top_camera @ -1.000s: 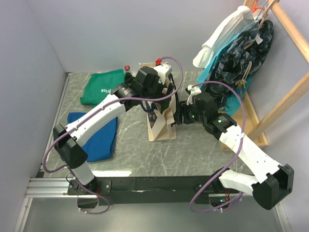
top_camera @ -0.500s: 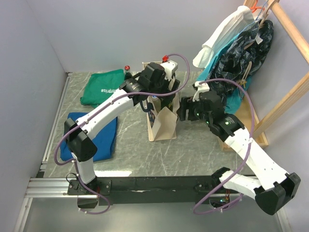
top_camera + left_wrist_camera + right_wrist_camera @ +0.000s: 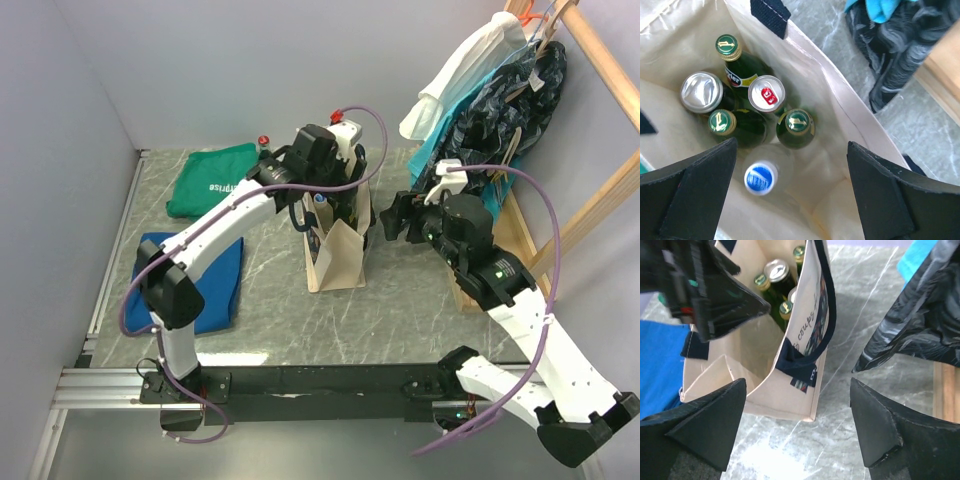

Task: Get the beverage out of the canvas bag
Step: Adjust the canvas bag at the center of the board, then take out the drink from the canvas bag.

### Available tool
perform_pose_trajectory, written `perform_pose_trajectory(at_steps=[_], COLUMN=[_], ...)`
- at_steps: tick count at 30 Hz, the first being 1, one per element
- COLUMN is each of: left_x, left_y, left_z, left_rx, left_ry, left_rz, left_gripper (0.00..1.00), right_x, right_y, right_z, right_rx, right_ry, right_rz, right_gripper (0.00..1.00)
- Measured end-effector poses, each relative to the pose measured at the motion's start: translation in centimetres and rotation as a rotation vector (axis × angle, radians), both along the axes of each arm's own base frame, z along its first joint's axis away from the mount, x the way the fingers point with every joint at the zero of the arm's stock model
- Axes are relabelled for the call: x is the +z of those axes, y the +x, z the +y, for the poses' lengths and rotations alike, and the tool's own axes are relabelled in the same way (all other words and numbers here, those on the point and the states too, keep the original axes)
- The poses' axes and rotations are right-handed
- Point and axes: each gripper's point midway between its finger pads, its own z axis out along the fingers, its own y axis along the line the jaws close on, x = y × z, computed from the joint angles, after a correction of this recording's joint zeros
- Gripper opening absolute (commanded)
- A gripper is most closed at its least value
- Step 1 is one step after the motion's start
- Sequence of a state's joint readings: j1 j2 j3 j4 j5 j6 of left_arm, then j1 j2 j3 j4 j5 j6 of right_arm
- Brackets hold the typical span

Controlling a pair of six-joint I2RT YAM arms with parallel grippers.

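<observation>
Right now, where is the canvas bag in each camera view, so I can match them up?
Top external: the canvas bag stands mid-table.
Left wrist: seen from above, its open mouth fills the left and centre.
Right wrist: the bag stands upper left, mouth open.
Shared landmark: the black patterned garment, right of the bag in every view.

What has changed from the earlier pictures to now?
The right gripper opened, left the side of the bag and drew back to the right. The left gripper, open, shifted a little to the right, above the bag's mouth. The bag stays upright in place, the drinks inside; the green cloth and blue cloth did not move.
</observation>
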State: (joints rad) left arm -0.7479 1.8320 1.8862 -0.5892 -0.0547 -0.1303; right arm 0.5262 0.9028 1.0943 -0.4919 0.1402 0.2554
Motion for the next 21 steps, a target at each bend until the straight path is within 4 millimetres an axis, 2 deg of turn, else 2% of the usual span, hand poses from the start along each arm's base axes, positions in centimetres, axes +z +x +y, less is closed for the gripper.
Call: perform_pose_trajectory(at_steps=[6, 11, 21], left_x=[-2.9, -5.4, -5.0], left_y=[1.8, 1.9, 1.5], left_z=[-0.7, -0.3, 1.1], left_rx=[0.009, 0.033, 0.085], left_ry=[0.044, 0.087, 0.095], left_rz=[0.049, 0.117, 0.118], left_gripper=[0.96, 0.96, 0.96], right_x=[0.6, 0.1, -0.2], right_y=[0.2, 0.7, 1.0], right_z=[-0.6, -0.7, -0.6], right_rx=[-0.027, -0.038, -0.036], right_ry=[-0.01, -0.035, -0.044], right_rz=[-0.031, -0.023, -0.014], right_gripper=[0.92, 0.92, 0.92])
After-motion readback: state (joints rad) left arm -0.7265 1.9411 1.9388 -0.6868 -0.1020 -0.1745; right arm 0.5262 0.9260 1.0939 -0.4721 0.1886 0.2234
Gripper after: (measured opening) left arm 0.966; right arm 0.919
